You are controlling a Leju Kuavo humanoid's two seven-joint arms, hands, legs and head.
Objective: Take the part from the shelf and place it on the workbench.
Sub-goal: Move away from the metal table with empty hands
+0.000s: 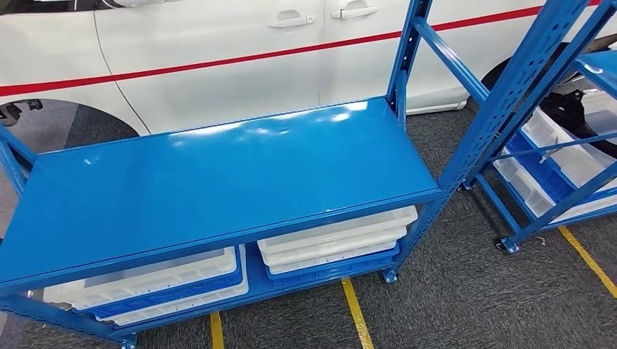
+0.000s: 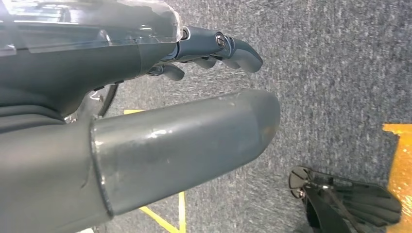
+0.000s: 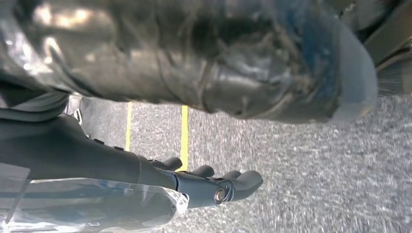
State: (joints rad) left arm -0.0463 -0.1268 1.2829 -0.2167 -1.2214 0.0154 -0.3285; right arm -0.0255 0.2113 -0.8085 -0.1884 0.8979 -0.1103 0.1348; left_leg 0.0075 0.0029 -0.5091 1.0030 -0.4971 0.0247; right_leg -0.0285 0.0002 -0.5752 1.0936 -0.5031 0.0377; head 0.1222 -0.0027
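The part (image 1: pixel 575 113) could not be identified with certainty. The likeliest candidate was a dark shape on the far rack (image 1: pixel 524 94), ahead and to the robot's right, lying on top of white trays (image 1: pixel 560 156) and partly hidden behind that rack's blue uprights. Its outline was cut by the frame edge, so its long axis could not be told.

Left hand (image 2: pixel 145 58): held nothing. The fingers (image 2: pixel 243 51) were slightly curled and stood apart from the thumb (image 2: pixel 194 136), with grey carpet (image 2: pixel 340 73) showing through the gap.

Right hand (image 3: pixel 145 170): also held nothing. The fingers (image 3: pixel 243 182) were extended side by side and well apart from the thumb (image 3: pixel 272 73), which was blurred and glossy. A clear film wrap (image 3: pixel 97 204) lay over the back of the hand.

Governing relation: both hands hung low over the floor, while the candidate part sat higher, forward and to the right. By judgement the right hand was the nearer — though neither was within reach, and an approach to the far rack would be needed first.

Coverage by view: the head view gave the racks, namely the near rack (image 1: pixel 218 182) with stacked trays (image 1: pixel 335 243) on its lower shelf, and a white car (image 1: pixel 218 58) behind. The wrist views supplied the state of each hand, plus carpet and yellow floor lines (image 3: pixel 184 131) — nothing of the shelves.
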